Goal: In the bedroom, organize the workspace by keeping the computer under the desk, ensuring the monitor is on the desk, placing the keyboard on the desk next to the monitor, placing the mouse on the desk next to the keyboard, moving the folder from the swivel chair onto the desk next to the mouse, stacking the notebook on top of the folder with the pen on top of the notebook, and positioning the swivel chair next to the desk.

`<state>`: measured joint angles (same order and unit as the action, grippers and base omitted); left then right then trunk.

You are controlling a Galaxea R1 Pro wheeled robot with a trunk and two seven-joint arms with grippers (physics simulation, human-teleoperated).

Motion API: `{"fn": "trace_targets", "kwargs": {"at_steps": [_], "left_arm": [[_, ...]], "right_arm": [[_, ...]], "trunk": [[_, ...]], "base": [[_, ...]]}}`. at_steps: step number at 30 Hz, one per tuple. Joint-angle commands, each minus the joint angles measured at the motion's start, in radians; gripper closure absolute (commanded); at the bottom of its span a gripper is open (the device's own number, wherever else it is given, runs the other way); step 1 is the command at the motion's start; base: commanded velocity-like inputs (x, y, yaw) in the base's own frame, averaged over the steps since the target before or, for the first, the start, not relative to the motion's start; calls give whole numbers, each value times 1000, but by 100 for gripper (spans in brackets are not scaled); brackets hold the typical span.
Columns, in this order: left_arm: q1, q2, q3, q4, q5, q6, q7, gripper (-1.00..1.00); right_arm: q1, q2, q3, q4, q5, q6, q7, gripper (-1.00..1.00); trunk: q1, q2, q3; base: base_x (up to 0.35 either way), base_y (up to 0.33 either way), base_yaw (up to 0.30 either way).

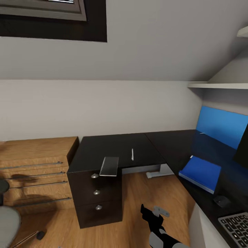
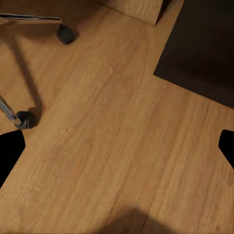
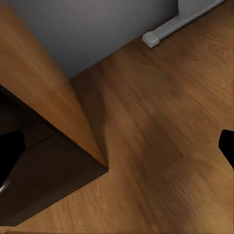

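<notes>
Desk corner status, both grippers idle

Desk [image 1: 113, 146] is the L-shaped black tabletop against the grey wall. Notebook [image 1: 109, 166] sits on the front edge above the drawer unit [image 1: 98, 193], overhanging slightly. Pen [image 1: 132, 154] lies just to its right, apart from it. Folder [image 1: 200, 173] is flat on the right wing, with mouse [image 1: 221, 200] nearer the camera and keyboard [image 1: 238, 228] at the frame's lower right corner. Monitor [image 1: 241, 146] edge is cut off at the right. Swivel chair [image 1: 8, 220] (seat and one castor visible) is low left, in front of the wooden dresser [image 1: 34, 165].

Left gripper [image 2: 119, 146] fingers spread wide over bare floor [image 2: 112, 146], holding nothing. Right gripper [image 3: 119, 148] likewise open, empty, aimed at floor beside the desk's wood side panel [image 3: 44, 92].
</notes>
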<state>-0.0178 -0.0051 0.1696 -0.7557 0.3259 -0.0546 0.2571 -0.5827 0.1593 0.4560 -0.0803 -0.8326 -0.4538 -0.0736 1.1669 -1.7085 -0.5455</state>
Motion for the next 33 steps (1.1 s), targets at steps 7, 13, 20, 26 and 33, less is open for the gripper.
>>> {"fn": "trace_targets", "kwargs": {"at_steps": [7,13,20,26,33], "left_arm": [[-1,-21,-1,-1,10,-4,3,-100],[-1,-28,-1,-1,9,-4,4,-100],[-1,-32,-1,1,9,-3,4,-100],[-1,-46,-1,2,8,-2,2,-100],[-1,-50,-2,2,8,-2,2,-100]], "right_arm": [[0,0,10,13,-1,-9,-8,-100],[0,0,10,26,14,-13,-8,-100],[0,1,10,29,71,-14,-8,-100],[1,1,10,30,166,-14,-7,-100],[10,-2,8,30,280,-14,-6,-100]], "trunk": [[0,-1,-1],[0,-1,-1],[0,-1,-1],[0,-1,-1],[0,-1,-1]], "base": [[0,0,277],[0,0,278],[0,0,279],[0,0,229],[0,0,33]]}}
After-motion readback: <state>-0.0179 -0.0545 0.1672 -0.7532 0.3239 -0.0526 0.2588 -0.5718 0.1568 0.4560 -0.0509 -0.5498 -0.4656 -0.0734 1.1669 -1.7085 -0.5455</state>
